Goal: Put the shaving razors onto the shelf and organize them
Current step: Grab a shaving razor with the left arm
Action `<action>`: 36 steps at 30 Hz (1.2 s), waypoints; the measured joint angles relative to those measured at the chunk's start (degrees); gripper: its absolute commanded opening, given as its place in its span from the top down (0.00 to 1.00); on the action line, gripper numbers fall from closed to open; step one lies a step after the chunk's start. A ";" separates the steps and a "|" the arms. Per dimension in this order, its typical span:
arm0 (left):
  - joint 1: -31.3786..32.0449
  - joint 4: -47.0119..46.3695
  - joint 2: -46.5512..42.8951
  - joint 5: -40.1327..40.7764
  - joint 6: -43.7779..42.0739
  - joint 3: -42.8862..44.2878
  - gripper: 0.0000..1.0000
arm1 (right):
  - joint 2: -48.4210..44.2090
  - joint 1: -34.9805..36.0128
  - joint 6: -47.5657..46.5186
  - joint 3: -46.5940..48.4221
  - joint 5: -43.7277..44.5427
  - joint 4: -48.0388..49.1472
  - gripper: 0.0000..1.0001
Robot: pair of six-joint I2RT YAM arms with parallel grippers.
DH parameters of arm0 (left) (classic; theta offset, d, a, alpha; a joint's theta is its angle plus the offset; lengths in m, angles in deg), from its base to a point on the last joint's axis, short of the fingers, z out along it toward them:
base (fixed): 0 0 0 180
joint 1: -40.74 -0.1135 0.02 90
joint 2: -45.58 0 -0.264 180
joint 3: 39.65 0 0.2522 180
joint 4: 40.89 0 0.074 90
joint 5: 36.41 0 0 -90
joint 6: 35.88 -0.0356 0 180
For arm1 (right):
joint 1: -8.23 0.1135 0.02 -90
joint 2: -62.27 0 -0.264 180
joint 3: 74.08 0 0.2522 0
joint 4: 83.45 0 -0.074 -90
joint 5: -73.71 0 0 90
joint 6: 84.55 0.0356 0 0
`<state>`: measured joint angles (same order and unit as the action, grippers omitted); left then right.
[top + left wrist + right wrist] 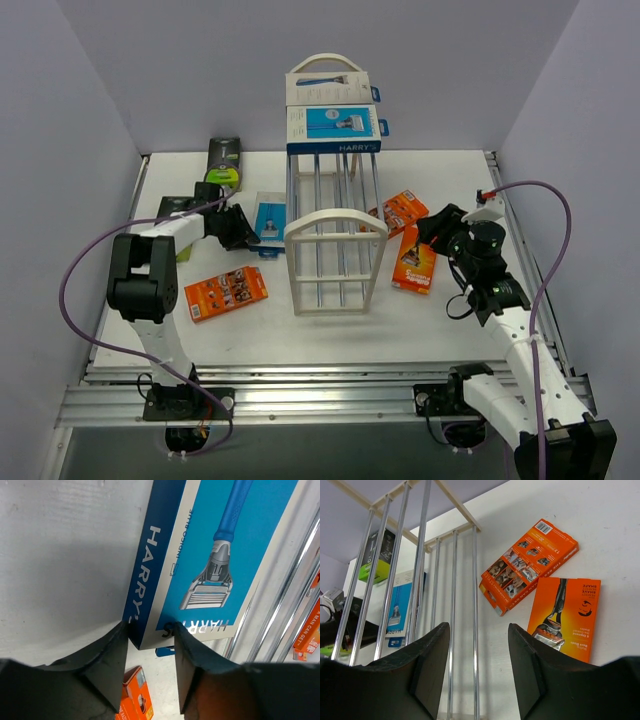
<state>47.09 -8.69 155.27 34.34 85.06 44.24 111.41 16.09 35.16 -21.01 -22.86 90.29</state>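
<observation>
Left gripper [148, 630]: jaws straddle blue box [200, 555] corner, left of shelf [335, 262]; grip unclear.
Right gripper [479, 630]: jaws apart, empty, right of shelf.
Orange boxes [413, 262]: two right of shelf.
Harry's boxes [333, 126]: two atop shelf.

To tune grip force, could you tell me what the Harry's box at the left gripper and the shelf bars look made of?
Harry's box: apparently printed cardboard, satin finish, crisp folded edge. Shelf bars: probably chromed metal, given bright mirror-like streaks.
</observation>
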 measured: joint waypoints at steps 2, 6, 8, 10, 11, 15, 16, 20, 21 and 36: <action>-0.07 0.04 0.02 -0.17 -0.09 0.28 0.62 | 0.04 0.00 -0.02 0.00 0.04 0.00 0.54; -0.28 0.09 -0.02 -0.20 -0.26 0.85 0.77 | 0.24 -0.02 -0.04 0.00 0.07 0.00 0.54; -0.28 0.81 -0.09 0.35 -0.70 1.40 0.78 | 0.31 -0.02 -0.04 0.00 0.07 -0.02 0.54; -0.07 1.73 -0.31 1.38 -1.25 1.86 0.82 | 0.37 -0.02 -0.04 0.00 0.07 -0.02 0.54; 0.15 2.25 -0.46 2.25 -1.60 2.05 0.84 | 0.39 -0.02 -0.07 0.00 0.07 -0.02 0.54; 1.99 5.16 -2.05 7.91 -3.61 2.36 0.98 | 0.39 -0.02 -0.09 0.00 0.04 -0.04 0.55; 2.47 5.84 -2.36 9.25 -4.07 2.40 0.98 | 0.39 -0.02 -0.09 0.00 0.04 -0.02 0.55; 4.17 8.81 -3.13 13.77 -5.44 3.21 0.98 | 0.39 -0.02 -0.24 0.00 0.04 -0.07 0.55; 4.42 9.42 -3.34 14.40 -5.68 3.26 0.98 | 0.39 -0.02 -0.26 0.00 0.02 -0.09 0.55; 4.59 14.38 -18.12 21.99 -6.36 3.28 0.76 | -0.81 -0.02 -0.20 0.00 -0.24 -4.33 0.53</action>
<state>51.68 5.69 137.15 56.33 78.70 47.52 110.61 16.06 34.96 -21.01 -23.10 85.97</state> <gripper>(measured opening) 0.065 0.457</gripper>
